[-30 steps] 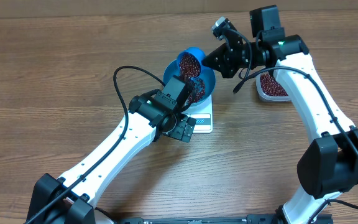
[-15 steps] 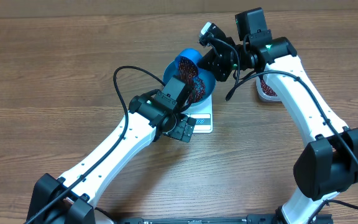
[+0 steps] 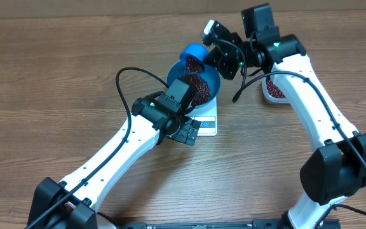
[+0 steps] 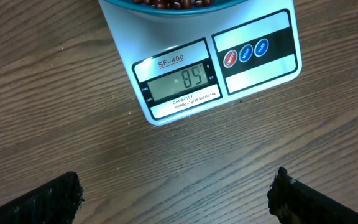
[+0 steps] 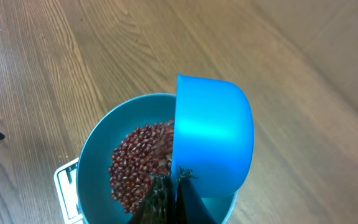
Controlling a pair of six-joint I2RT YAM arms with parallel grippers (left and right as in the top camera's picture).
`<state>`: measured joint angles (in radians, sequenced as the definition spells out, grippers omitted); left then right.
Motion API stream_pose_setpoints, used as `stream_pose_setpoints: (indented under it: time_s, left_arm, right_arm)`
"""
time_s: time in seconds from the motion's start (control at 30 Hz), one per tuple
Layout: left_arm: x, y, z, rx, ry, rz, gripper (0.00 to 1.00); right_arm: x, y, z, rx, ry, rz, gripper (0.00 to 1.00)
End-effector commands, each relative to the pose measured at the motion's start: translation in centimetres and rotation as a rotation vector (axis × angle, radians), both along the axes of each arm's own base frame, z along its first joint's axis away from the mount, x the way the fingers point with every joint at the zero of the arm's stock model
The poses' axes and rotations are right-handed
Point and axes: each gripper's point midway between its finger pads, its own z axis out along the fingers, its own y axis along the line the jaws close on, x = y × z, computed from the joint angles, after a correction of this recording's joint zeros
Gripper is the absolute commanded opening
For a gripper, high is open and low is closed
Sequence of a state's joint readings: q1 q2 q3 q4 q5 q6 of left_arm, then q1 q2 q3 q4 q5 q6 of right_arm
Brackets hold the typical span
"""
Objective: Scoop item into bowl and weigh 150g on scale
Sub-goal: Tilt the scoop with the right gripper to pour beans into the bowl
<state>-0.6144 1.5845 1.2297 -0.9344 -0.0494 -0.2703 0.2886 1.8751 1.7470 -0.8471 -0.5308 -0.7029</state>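
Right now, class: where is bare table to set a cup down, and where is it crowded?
Free: the wood left of the left arm, and the patch between scale, tub and right arm. Crowded: around the bowl, where the scoop and both arms meet.

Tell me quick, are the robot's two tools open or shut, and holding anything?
Left tool: open, holding nothing, over the scale.
Right tool: shut on the blue scoop, tipped over the bowl.
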Motion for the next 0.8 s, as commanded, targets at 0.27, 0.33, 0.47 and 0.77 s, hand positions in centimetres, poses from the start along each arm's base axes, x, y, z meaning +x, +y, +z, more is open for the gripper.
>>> stream_pose_setpoints:
  time_s: [0.27, 0.33, 0.47, 0.77]
  left_arm:
    - [-0.1, 0.3, -0.3, 0.015, -0.001, 0.001, 1.0]
    - [-0.1, 0.3, -0.3, 0.015, -0.001, 0.001, 0.99]
    - [-0.1, 0.3, -0.3, 0.015, -0.001, 0.001, 1.0]
    - [-0.1, 0.3, -0.3, 0.015, -0.001, 0.001, 1.0]
  right_arm:
    - [-1.3, -0.6, 2.5, -0.064, -0.062, 0.093, 0.04]
    - [-1.1, -0.7, 2.5, -0.07, -0.069, 0.088, 0.04]
    - [-0.5, -1.5, 2.1, -0.124, -0.083, 0.05, 0.04]
    - [-1.4, 0.3, 2.1, -0.137, -0.108, 0.119, 0.04]
